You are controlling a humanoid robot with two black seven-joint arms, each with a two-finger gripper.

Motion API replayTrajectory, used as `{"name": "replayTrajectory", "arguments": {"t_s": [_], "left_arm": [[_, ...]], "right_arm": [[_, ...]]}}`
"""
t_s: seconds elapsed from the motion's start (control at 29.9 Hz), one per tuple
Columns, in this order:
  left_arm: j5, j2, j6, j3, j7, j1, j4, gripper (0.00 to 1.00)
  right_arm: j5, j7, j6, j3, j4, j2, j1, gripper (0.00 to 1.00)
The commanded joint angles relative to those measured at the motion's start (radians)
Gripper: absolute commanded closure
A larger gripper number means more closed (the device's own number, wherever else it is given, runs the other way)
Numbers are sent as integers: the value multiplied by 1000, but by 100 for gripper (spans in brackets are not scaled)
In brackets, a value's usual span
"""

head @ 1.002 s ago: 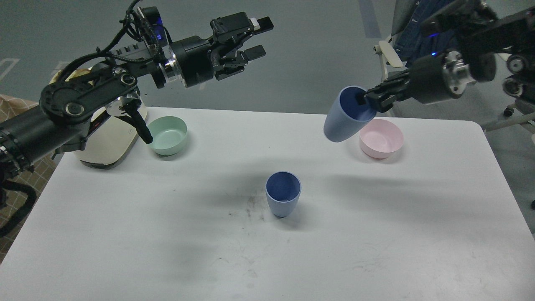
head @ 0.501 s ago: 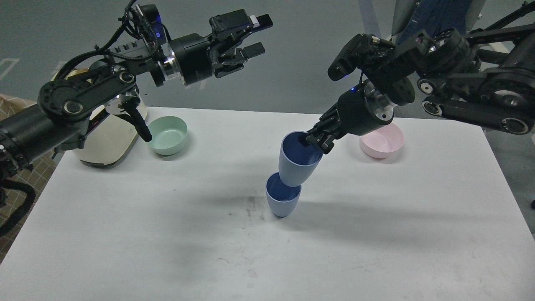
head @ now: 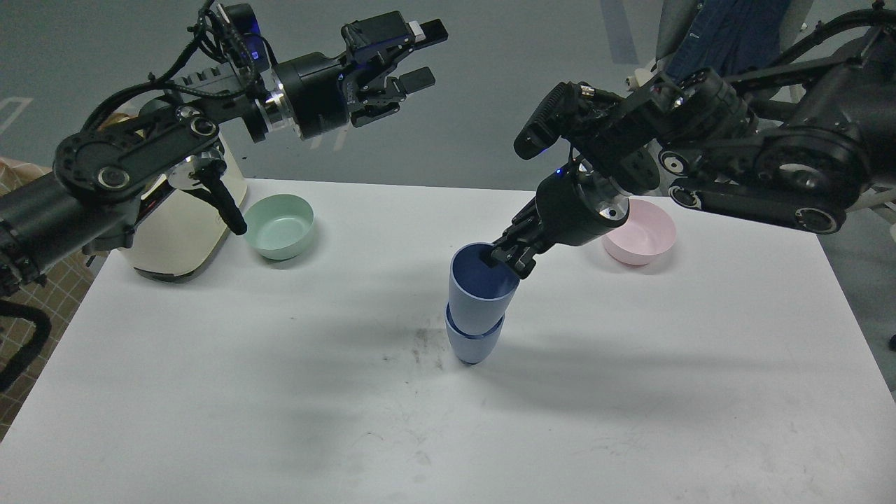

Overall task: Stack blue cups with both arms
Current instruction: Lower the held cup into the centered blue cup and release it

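Two periwinkle-blue cups stand at the middle of the white table (head: 210, 392). The lower blue cup (head: 473, 344) stands upright on the table. The upper blue cup (head: 480, 288) sits partly inside it, its rim well above the lower rim. My right gripper (head: 505, 257) is shut on the upper cup's right rim, one finger inside the cup. My left gripper (head: 418, 52) is open and empty, held high above the table's back left.
A mint-green bowl (head: 281, 226) sits at the back left beside a cream appliance (head: 178, 238). A pink bowl (head: 640, 231) sits at the back right, partly behind my right arm. A chair with blue cloth (head: 707, 42) stands beyond the table.
My right arm swung left and down with the blue cup, from beside the pink bowl, and lowered it into the standing cup. My left arm shifted slightly up and left.
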Motion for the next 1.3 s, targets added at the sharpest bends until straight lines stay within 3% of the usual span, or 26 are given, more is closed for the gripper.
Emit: {"name": "replayTrajectory", "arguments": {"t_s": [0.0,1.07,1.2,1.27], "left_arm": [[0,2,0,0,0,2,-1,17],[-1,22,0,-16,0,5,-3,17],[0,22,0,-16,0,5,-3,17],[0,22,0,-16,0,5,-3,17]], "right_arm": [[2,0,-3,0,-3,4,0,100],[6,0,-29,-28,-84,64,-60,100],[8,0,-29,-28,-84,64,-65,87],[8,0,-29,-29,-84,67,-65,86]]}}
